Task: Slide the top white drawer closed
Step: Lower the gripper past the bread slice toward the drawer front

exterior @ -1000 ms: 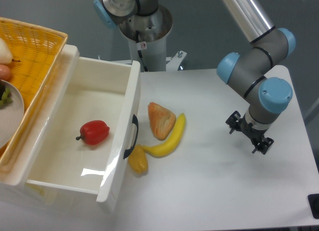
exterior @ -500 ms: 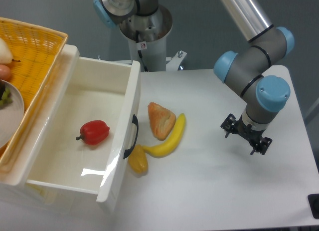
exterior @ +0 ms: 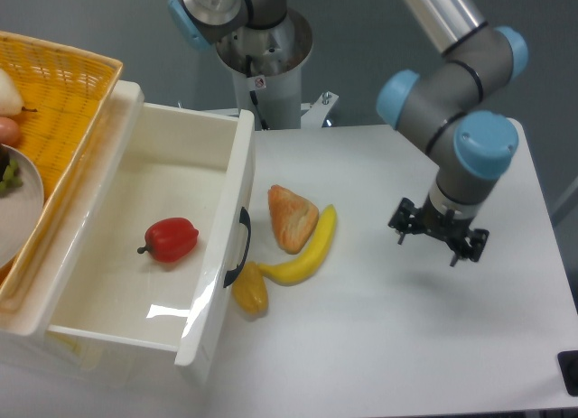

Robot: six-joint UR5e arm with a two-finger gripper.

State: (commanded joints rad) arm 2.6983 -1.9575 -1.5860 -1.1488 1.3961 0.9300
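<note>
pepper (exterior: 171,239) in the top white drawer (exterior: 135,179); banana (exterior: 307,251) right of it; hand (exterior: 437,231) farther right.

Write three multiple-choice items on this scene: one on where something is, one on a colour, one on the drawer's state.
1. Where is the red pepper?
A. inside the top drawer
B. on the table beside the banana
C. in the basket

2. What colour is the drawer handle?
A. white
B. black
C. yellow

3. What state is the top drawer in?
A. pushed fully shut
B. pulled out
C. lifted onto the table

Answers:
1. A, the pepper lies on the drawer's white floor.
2. B, a dark arched handle sits on the white front.
3. B, the tray stands open with its inside exposed, while the gripper hovers over the table, well right of the banana.
</note>
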